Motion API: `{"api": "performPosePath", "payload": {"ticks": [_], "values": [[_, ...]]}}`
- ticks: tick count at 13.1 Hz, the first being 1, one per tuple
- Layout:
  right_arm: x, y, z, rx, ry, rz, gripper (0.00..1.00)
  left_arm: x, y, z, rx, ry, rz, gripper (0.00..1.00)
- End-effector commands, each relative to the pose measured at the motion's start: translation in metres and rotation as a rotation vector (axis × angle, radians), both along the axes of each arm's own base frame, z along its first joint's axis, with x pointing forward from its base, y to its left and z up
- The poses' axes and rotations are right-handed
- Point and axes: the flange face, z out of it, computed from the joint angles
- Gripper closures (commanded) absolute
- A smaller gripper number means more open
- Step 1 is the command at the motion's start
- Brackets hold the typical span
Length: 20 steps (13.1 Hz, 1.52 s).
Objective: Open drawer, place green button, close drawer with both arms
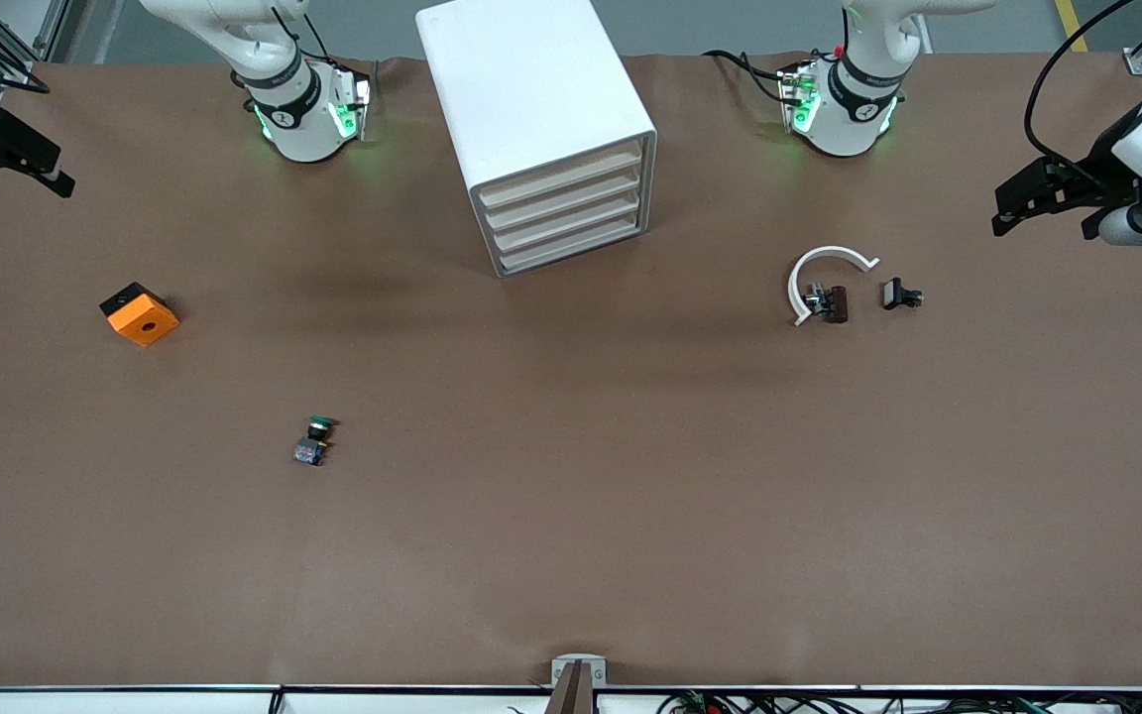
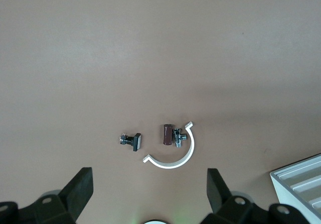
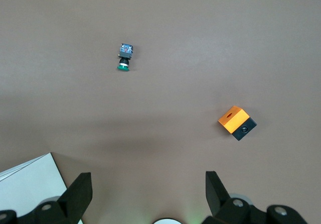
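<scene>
Nearest my front camera lies the button (image 1: 315,442), tipped on its side on open table (image 1: 571,555) toward the right arm's end, unheld. I see the cabinet (image 1: 541,129) by the edge where the bases stand, every drawer (image 1: 567,203) shut. Left gripper (image 2: 149,194) and right gripper (image 3: 148,194) wait high over their table ends, jaws apart, empty.

The white boxy plastic cabinet (image 2: 301,181) is cropped by both wrist views, only corners showing, around four and eight o'clock.
</scene>
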Motion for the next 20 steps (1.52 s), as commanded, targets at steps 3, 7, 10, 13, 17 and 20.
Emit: {"api": "performPosePath", "payload": {"ticks": [3,7,10,13,17,20], "values": [[-0.005,-0.002,0.003,-0.007,-0.001,0.005,0.00,0.002,0.000,0.001,-0.002,0.006,-0.012,0.00],[-0.005,-0.002,0.003,-0.007,-0.002,0.006,0.00,-0.001,0.001,-0.005,0.012,0.048,-0.003,0.00],[-0.005,-0.002,0.003,-0.007,-0.002,0.006,0.00,0.001,0.003,-0.028,0.014,0.107,0.007,0.00],[-0.005,-0.003,0.003,-0.007,-0.002,0.005,0.00,0.004,0.001,-0.065,0.009,0.144,0.007,0.00],[-0.005,-0.002,0.003,-0.007,-0.004,0.008,0.00,0.011,-0.008,-0.118,-0.021,0.143,0.005,0.00],[-0.005,-0.002,0.003,-0.007,-0.004,0.008,0.00,0.018,-0.027,-0.158,-0.064,0.206,-0.006,0.00]]}}
